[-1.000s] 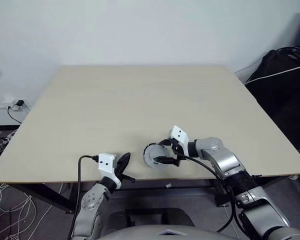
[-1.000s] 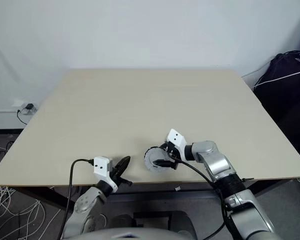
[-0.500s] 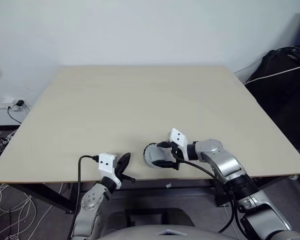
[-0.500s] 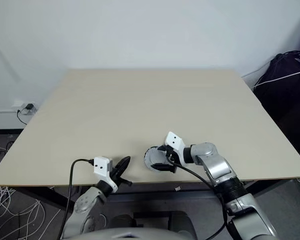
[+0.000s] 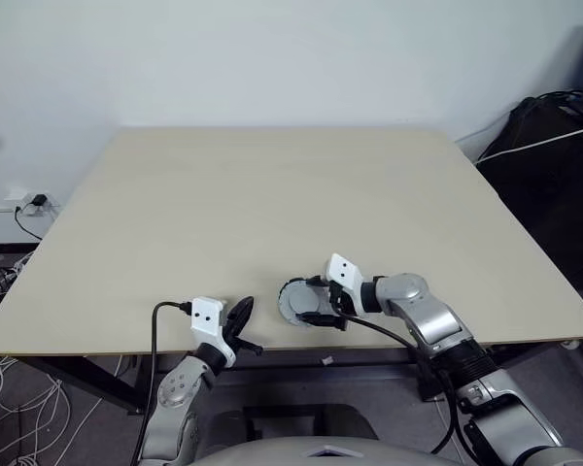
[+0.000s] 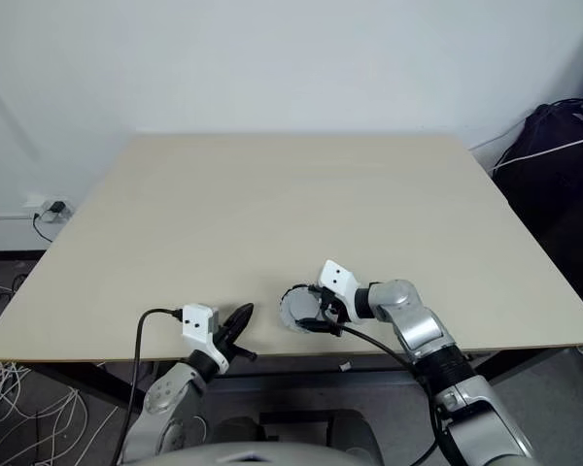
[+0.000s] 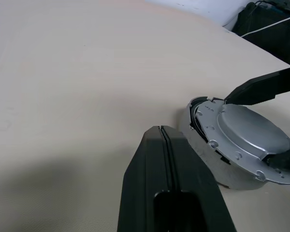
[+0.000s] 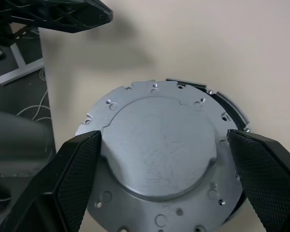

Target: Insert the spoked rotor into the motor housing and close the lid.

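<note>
right wrist view: our right gripper (image 8: 159, 159), rolled slightly since a second ago, straddles the lid (image 8: 162, 145) wide, seating it; left gripper (image 7: 163, 140) shut.

Pale wood table (image 5: 272, 204) stood against a plain white wall (image 5: 272, 58). Wall socket (image 5: 31, 201) with plug low at the left; loose white cables (image 5: 5, 388) lay on the floor. Black bag (image 5: 554, 165) with white cord sat right of the table.

Even bright indoor light, soft shadow on the table (image 7: 48, 183) toward 7 o'clock, near fingers slightly blurred
</note>
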Controlling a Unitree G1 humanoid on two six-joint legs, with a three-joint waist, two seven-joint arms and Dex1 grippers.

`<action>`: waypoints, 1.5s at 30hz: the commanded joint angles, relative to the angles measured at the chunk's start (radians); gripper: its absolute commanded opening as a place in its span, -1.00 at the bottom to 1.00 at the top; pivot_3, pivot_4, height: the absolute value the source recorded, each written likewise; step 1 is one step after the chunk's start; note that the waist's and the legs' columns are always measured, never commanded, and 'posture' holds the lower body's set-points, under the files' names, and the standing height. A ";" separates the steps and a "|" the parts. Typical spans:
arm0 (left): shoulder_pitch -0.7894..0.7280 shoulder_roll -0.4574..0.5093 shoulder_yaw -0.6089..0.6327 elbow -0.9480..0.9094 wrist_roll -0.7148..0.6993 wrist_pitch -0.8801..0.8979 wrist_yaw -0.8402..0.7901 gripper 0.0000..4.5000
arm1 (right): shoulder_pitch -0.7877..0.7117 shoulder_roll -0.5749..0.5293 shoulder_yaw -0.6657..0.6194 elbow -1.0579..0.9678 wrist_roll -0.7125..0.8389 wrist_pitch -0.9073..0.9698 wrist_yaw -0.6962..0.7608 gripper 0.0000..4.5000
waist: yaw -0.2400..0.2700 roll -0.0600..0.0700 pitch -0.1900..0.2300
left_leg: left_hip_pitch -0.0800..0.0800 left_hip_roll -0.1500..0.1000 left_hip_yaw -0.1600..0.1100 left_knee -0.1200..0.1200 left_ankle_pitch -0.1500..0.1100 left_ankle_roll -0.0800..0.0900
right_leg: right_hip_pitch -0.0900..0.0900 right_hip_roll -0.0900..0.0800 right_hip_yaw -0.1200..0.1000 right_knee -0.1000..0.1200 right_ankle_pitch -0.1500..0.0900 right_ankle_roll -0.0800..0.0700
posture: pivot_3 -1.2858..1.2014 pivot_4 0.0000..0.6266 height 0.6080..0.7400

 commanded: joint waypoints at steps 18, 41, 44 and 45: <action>0.002 -0.002 0.000 -0.031 -0.014 -0.018 -0.008 -1.00 | 0.026 0.037 -0.091 -0.044 0.052 -0.027 -0.075 0.43 | 0.001 0.000 0.000 | 0.000 0.000 0.000 0.000 0.000 0.000 | 0.000 0.000 0.000 0.000 0.000 0.000 | 0.03 -1.00 1.00; 0.000 -0.007 -0.006 -0.038 -0.011 -0.011 -0.004 -1.00 | 0.034 0.058 -0.021 -0.081 -0.024 0.109 -0.174 0.43 | -0.001 0.000 0.000 | 0.001 0.000 0.001 0.000 0.000 0.000 | 0.000 0.000 0.001 0.001 0.000 0.000 | 0.03 -1.00 1.00; 0.003 -0.008 -0.007 -0.041 -0.011 -0.012 -0.002 -1.00 | 0.029 0.056 -0.011 -0.083 -0.034 0.120 -0.175 0.43 | -0.003 0.000 -0.001 | 0.002 0.000 0.001 0.000 0.000 0.000 | 0.001 0.000 0.001 0.001 0.000 0.000 | 0.03 -1.00 1.00; 0.004 -0.008 -0.007 -0.042 -0.010 -0.012 -0.001 -1.00 | 0.026 0.053 -0.005 -0.082 -0.042 0.123 -0.177 0.43 | -0.003 0.000 -0.001 | 0.003 0.000 0.001 0.000 0.000 0.000 | 0.001 0.000 0.001 0.001 0.000 0.000 | 0.03 -1.00 1.00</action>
